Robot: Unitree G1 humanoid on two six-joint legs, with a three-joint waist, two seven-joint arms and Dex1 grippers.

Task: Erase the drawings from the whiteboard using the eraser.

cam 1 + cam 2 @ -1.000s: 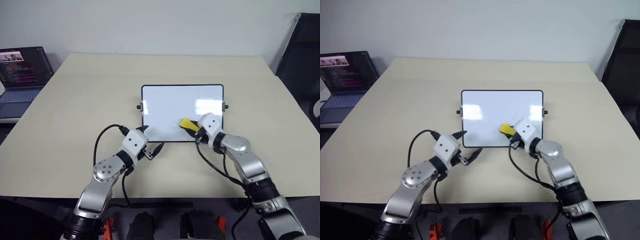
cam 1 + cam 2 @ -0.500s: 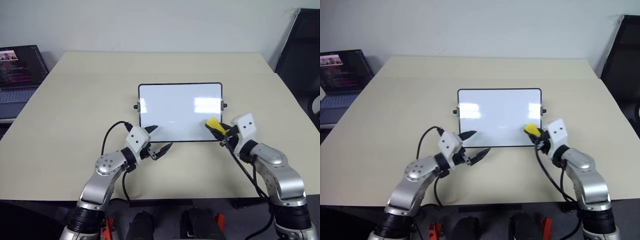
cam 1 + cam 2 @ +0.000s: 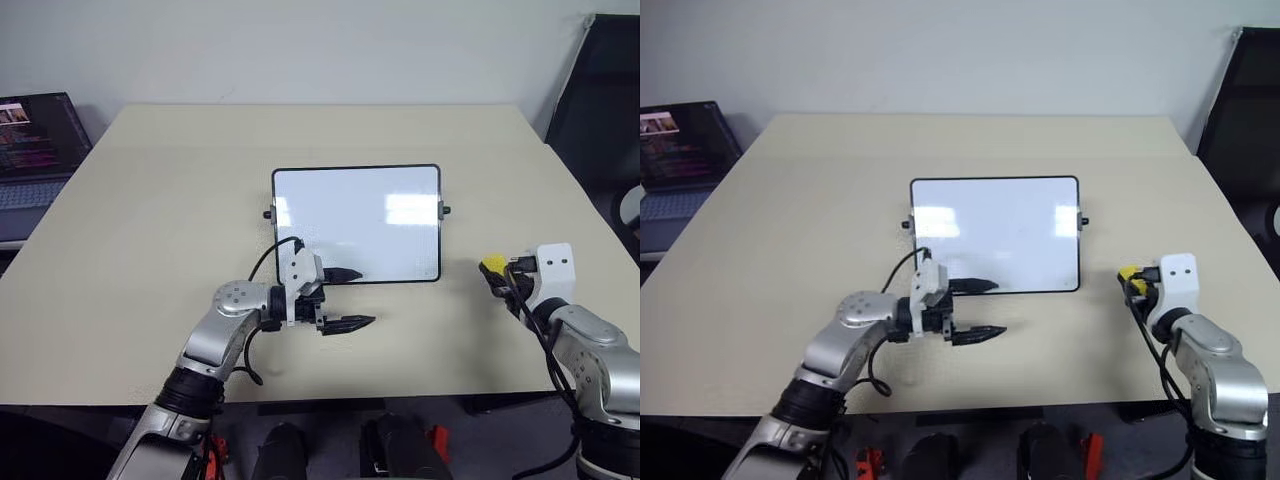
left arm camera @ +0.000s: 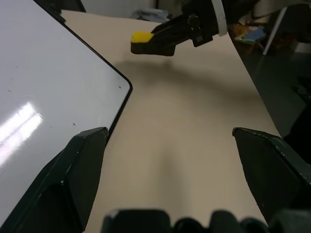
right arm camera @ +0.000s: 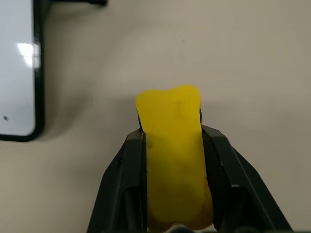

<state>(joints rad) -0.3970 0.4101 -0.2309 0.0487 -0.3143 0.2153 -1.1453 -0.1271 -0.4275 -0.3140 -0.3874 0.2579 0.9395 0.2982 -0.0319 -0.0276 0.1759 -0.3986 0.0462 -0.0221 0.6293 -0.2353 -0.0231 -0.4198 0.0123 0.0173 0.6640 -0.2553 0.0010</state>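
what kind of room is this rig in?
Looks like an office or lab room, probably. A plain beige table stands against a bare white wall, an open laptop sits off to the left, and a dark chair stands at the right. On the table lies a small whiteboard.

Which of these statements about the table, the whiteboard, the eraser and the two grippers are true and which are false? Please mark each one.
1. The right gripper holds the yellow eraser between its fingers. True.
2. The eraser is resting on the whiteboard. False: it is beside the board's right edge, over the beige table.
3. The left gripper has its fingers spread apart. True.
4. The left gripper is holding a marker. False: nothing is between its fingers.
5. A laptop stands at the table's far left. True.
6. Large drawings cover the whiteboard. False: its surface looks almost clean, with only tiny dark specks.
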